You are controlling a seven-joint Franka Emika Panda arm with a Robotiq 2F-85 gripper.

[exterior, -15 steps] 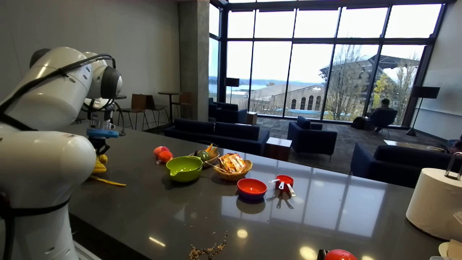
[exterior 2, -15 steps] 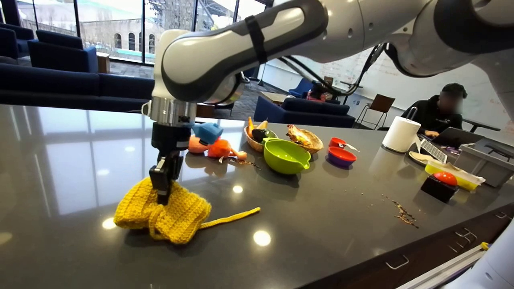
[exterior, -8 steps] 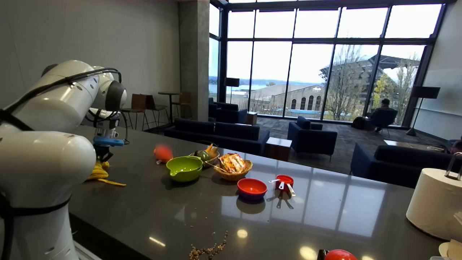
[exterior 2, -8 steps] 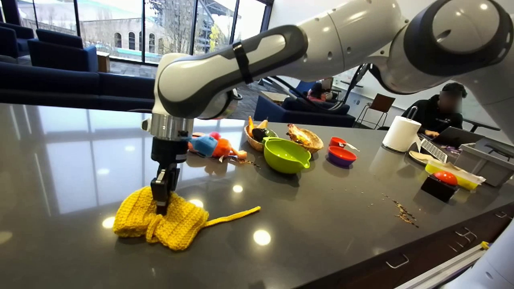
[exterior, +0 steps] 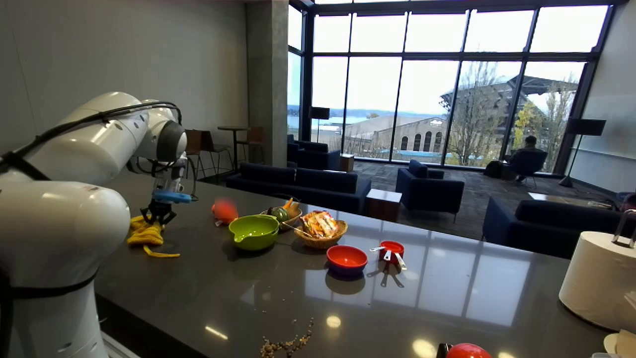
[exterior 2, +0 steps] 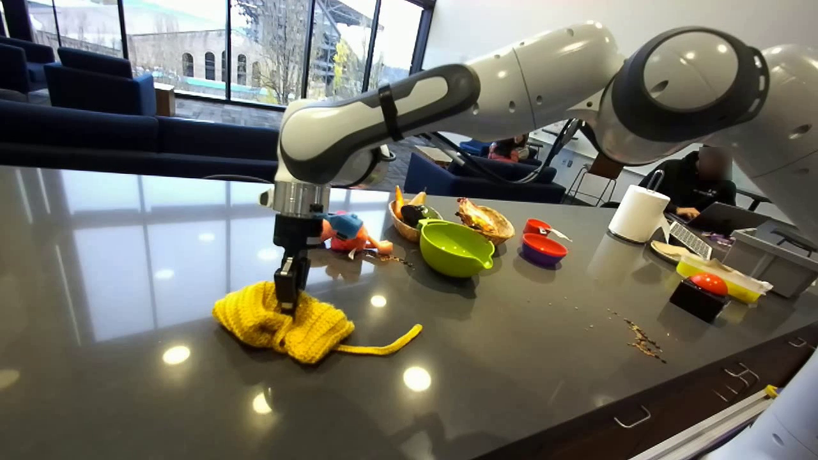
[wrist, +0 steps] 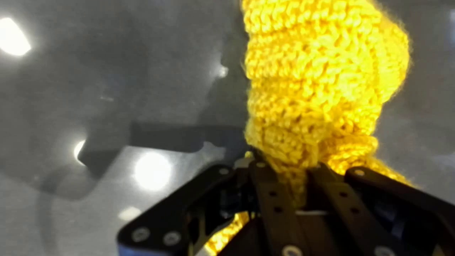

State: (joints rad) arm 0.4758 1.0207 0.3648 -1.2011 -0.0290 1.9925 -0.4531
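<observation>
Two black fingers of my gripper stand close together, and the wrist view alone shows what fills the narrow gap: a bunched fold of the yellow knitted piece, which I hold pinched near its middle. In an exterior view the fingers line up so that their gap is hidden, but the piece can be seen spreading left and right of my grip, low over the dark counter. Whether its whole underside touches there I cannot tell. Its yellow cord trails off to the right, plain in both exterior views.

Far and right of the piece lies an orange toy, partly behind my blue wrist part in an exterior view; where that toy stands clear of me, it is blurred. Farther right come a green bowl, then a basket of gourds and a basket of packets near it. To the right of those, a red and purple bowl has red measuring cups just beside it. The paper towel roll stands well apart on the right. Red on a black box, a button shows whole in an exterior view, while an exterior view cuts its dome at the near edge. A person sits at a laptop, far right, in an exterior view.
</observation>
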